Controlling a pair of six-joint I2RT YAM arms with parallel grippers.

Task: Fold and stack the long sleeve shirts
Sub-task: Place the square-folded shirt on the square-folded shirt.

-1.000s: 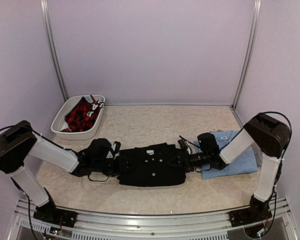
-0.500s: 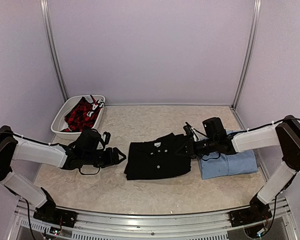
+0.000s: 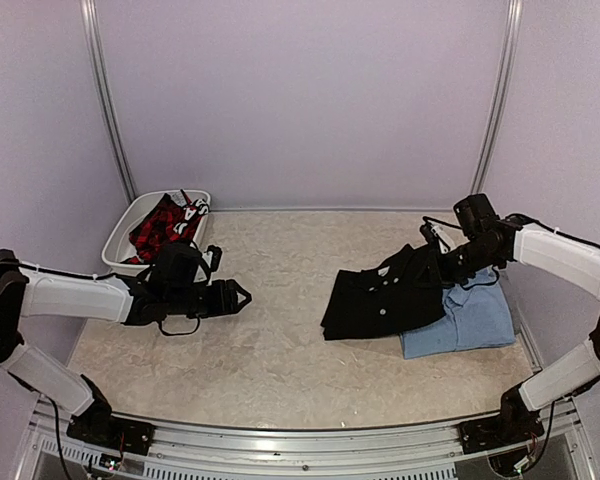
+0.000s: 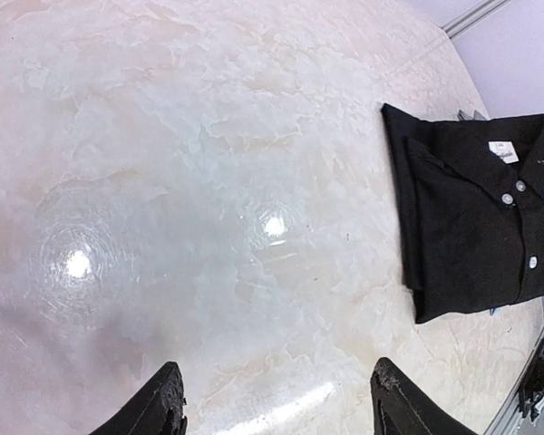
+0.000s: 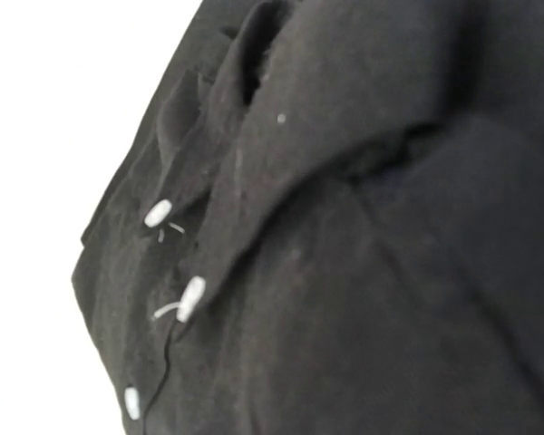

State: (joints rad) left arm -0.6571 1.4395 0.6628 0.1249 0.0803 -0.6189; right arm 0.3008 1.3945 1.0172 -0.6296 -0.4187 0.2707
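1. Dragged to the right since half a second ago, the black shirt now sits right of centre in the top external view, folded. Its right end is lifted off the worktop and overlaps the light blue shirt, which lies flat at the right edge as before.
2. Same view: the right gripper has swung up toward the upper right and has hold of the black shirt's raised end. Dark cloth and dark gripper merge, so its fingers cannot be made out.
3. Same view: the left gripper hovers at lower left, roughly where it was, now well apart from the black shirt. A white basket at the left holds a red-and-black plaid cloth, partly hidden by the basket wall.
4. Left wrist view: the left gripper is spread wide and holds nothing. Only the fingertips show, cut off by the bottom edge.
5. Same view: the black shirt lies at the right of the frame on the worktop, with its white neck label and a row of white buttons visible. Its far side runs out of frame.
6. Right wrist view: black shirt cloth fills nearly the whole frame, blurred, with three white buttons at lower left. The gripper's own fingers are hidden, and the upper left is washed out white.
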